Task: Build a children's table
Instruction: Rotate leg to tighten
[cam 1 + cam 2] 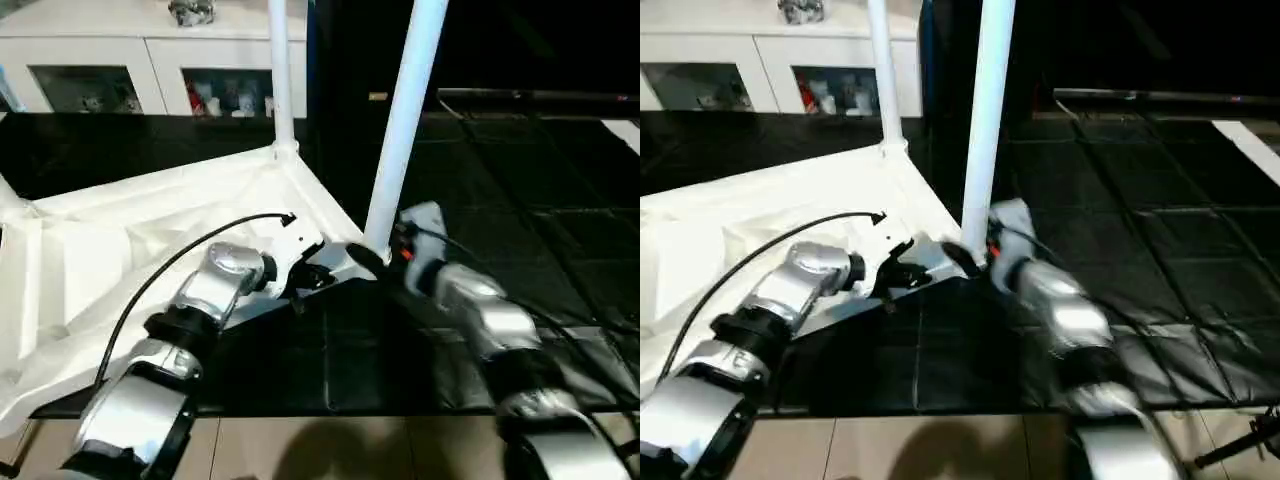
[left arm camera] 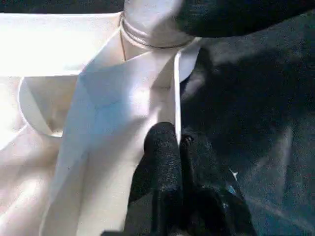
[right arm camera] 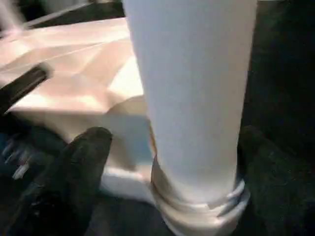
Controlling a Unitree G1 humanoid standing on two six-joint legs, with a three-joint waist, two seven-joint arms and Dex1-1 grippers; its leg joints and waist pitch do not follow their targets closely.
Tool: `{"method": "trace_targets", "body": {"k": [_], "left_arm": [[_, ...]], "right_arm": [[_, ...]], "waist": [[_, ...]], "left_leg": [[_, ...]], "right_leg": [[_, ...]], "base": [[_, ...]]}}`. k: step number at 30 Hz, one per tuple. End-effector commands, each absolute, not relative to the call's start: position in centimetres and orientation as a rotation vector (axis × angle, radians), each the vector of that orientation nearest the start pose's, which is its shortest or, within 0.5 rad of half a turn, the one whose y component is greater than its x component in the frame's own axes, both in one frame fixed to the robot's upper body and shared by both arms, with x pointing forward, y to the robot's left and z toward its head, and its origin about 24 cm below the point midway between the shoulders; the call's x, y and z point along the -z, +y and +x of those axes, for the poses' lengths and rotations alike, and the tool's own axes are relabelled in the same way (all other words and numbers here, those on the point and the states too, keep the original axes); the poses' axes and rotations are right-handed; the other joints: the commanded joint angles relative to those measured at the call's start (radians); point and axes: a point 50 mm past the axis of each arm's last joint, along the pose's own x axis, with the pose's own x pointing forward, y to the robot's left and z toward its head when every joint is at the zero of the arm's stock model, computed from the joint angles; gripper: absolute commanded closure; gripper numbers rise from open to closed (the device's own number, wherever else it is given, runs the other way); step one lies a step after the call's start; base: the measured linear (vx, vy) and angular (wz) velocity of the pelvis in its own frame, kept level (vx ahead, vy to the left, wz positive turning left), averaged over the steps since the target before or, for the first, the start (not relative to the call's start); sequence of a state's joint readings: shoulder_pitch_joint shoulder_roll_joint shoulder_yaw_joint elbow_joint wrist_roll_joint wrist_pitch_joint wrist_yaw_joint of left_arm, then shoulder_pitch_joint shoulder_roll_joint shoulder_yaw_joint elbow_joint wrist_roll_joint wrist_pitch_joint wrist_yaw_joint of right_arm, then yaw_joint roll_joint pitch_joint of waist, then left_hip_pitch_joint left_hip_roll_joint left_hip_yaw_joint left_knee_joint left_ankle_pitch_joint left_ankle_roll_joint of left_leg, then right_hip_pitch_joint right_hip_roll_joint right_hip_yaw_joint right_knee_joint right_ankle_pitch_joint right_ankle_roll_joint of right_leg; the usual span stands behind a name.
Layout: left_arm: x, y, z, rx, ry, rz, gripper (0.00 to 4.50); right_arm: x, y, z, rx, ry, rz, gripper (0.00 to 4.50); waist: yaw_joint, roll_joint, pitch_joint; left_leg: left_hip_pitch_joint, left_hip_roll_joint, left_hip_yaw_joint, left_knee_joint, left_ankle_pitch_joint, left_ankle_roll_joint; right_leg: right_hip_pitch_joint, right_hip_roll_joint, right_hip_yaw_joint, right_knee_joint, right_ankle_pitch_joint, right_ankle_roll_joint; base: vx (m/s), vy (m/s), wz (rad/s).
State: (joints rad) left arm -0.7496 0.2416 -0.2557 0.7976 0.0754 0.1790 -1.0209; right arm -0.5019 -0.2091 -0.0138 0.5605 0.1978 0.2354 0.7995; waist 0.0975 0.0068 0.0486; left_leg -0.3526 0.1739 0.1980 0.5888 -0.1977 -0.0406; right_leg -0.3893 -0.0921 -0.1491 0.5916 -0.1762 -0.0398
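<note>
The children's table lies upside down on the floor, its white ribbed top [image 1: 120,250] facing up. One white leg [image 1: 281,70] stands in the far corner socket. A second leg [image 1: 405,120] stands upright in the near right corner socket [image 3: 197,206]. My left gripper [image 1: 310,275] is shut on the top's thin rim [image 2: 176,93] just beside that corner, with its black fingers [image 2: 162,162] pinching the wall. My right gripper [image 1: 375,258] is open around the base of the near leg, and its fingers [image 3: 83,162] stand apart on either side of it.
Black floor mats [image 1: 500,180] lie under and to the right of the table. A white cabinet with glass-fronted shelves [image 1: 120,75] stands at the back left. A black cable [image 1: 170,265] arcs over my left forearm. Pale floor [image 1: 300,450] shows at the near edge.
</note>
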Motion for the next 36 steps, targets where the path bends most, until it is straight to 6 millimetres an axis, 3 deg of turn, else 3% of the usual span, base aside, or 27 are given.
{"method": "trace_targets", "body": {"k": [1,3,6,9,10,12,13,18,20,25,26,36], "left_arm": [[-6.4,10.3,34.3,1.234,0.434,0.407,4.50],[-6.2,10.9,33.7,1.299,0.455,0.416,4.50],[-6.2,11.3,32.8,1.416,0.456,0.437,4.50],[-6.0,11.8,32.2,1.488,0.473,0.457,4.50],[-5.8,12.2,31.6,1.548,0.489,0.487,4.50],[-5.6,12.5,31.1,1.599,0.511,0.515,4.50],[-5.6,12.6,30.9,1.621,0.519,0.525,4.50],[-5.7,12.8,30.5,1.675,0.531,0.563,4.50],[-5.8,12.9,30.4,1.694,0.536,0.581,4.50],[-5.8,13.0,30.3,1.704,0.534,0.591,4.50],[-5.9,13.0,30.4,1.698,0.528,0.590,4.50],[-5.7,12.8,30.5,1.666,0.511,0.588,4.50]], "right_arm": [[-4.6,-14.2,32.0,-0.896,0.301,0.108,0.07],[-5.4,-15.8,31.3,-0.969,0.275,0.084,0.07],[-6.2,-16.7,30.4,-1.066,0.263,0.051,0.07],[-6.7,-16.9,29.8,-1.160,0.261,0.028,0.07],[-7.1,-16.8,29.1,-1.277,0.267,0.010,0.07],[-7.1,-16.5,28.7,-1.367,0.285,0.001,0.07],[-7.1,-16.4,28.7,-1.394,0.297,0.007,0.07],[-6.8,-15.7,29.2,-1.468,0.352,0.000,0.50],[-6.8,-15.4,29.3,-1.514,0.378,-0.009,0.71],[-6.8,-15.2,29.3,-1.576,0.414,-0.029,1.10],[-6.7,-15.1,29.2,-1.589,0.425,-0.038,1.14],[-6.5,-15.0,29.2,-1.614,0.435,-0.031,2.03]], "waist": [[0.013,-0.001,-0.064],[0.021,0.004,-0.067],[0.029,0.001,-0.070],[0.040,0.004,-0.070],[0.042,0.002,-0.070],[0.051,0.004,-0.068],[0.051,-0.001,-0.067],[0.057,0.003,-0.066],[0.059,0.002,-0.068],[0.064,0.000,-0.072],[0.065,-0.004,-0.072],[0.068,-0.003,-0.073]], "left_leg": [[0.002,0.078,-0.037,-0.067,-0.164,0.064],[0.002,0.080,-0.036,-0.064,-0.151,0.070],[-0.002,0.081,-0.036,-0.061,-0.127,0.080],[-0.002,0.082,-0.034,-0.059,-0.118,0.089],[-0.001,0.083,-0.034,-0.059,-0.125,0.088],[-0.001,0.084,-0.035,-0.061,-0.151,0.088],[-0.001,0.083,-0.033,-0.061,-0.154,0.085],[0.007,0.086,-0.035,-0.064,-0.182,0.040],[0.005,0.087,-0.036,-0.064,-0.171,0.037],[-0.001,0.084,-0.035,-0.058,-0.128,0.054],[0.000,0.085,-0.034,-0.058,-0.123,0.058],[0.000,0.084,-0.035,-0.057,-0.120,0.055]], "right_leg": [[0.058,-0.100,0.083,-0.074,-0.213,-0.163],[0.056,-0.099,0.082,-0.069,-0.187,-0.174],[0.056,-0.099,0.081,-0.062,-0.153,-0.181],[0.050,-0.095,0.081,-0.058,-0.125,-0.192],[0.050,-0.096,0.081,-0.057,-0.128,-0.192],[0.049,-0.099,0.080,-0.063,-0.167,-0.183],[0.049,-0.098,0.080,-0.065,-0.178,-0.180],[0.042,-0.100,0.081,-0.069,-0.251,-0.174],[0.044,-0.101,0.082,-0.065,-0.229,-0.176],[0.048,-0.100,0.082,-0.055,-0.167,-0.185],[0.047,-0.100,0.082,-0.055,-0.164,-0.183],[0.047,-0.099,0.082,-0.055,-0.186,-0.173]], "base": [[0.000,0.000,0.00],[0.000,0.000,0.00],[0.000,0.000,0.00],[0.000,0.000,0.00],[0.000,0.000,0.00],[0.000,0.000,0.00],[0.000,0.000,0.00],[0.000,0.000,0.00],[0.000,0.000,0.00],[0.000,0.000,0.00],[0.000,0.000,0.00],[0.000,0.000,0.00]]}}
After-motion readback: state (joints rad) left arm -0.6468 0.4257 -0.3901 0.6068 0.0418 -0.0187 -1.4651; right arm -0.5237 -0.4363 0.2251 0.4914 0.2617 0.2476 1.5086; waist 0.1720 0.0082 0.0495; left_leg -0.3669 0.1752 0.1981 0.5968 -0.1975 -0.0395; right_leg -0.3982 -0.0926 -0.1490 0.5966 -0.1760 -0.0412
